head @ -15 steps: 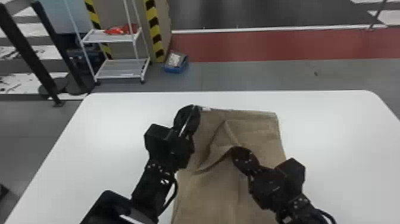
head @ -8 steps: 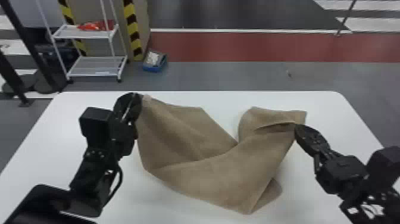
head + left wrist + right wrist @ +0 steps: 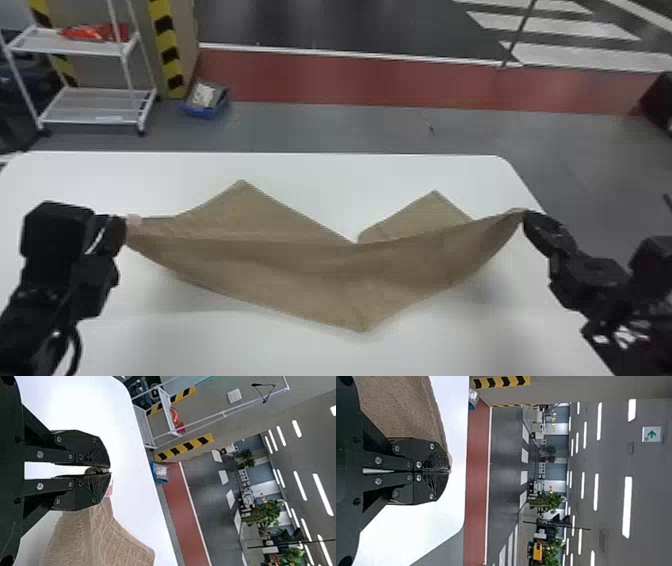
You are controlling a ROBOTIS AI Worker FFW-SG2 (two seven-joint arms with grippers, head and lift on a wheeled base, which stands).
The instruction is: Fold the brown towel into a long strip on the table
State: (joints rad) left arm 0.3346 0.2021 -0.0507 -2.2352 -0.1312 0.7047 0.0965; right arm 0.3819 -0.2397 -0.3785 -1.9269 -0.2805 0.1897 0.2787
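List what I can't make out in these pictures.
- Pinched tip of the brown towel at the left gripper: left wrist view, behind the fingertips.
- Tabletop beneath the towel: head view, covered by cloth.
- The table's near edge: head view, cut off at the bottom.
- Contents of the blue bin: head view, too small.

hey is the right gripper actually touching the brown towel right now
Touching. The right wrist view shows the right gripper shut on the brown towel, with a corner pinched at its fingertips.

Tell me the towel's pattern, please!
Part of the towel shows a grid of crossing lines, best in the left wrist view.
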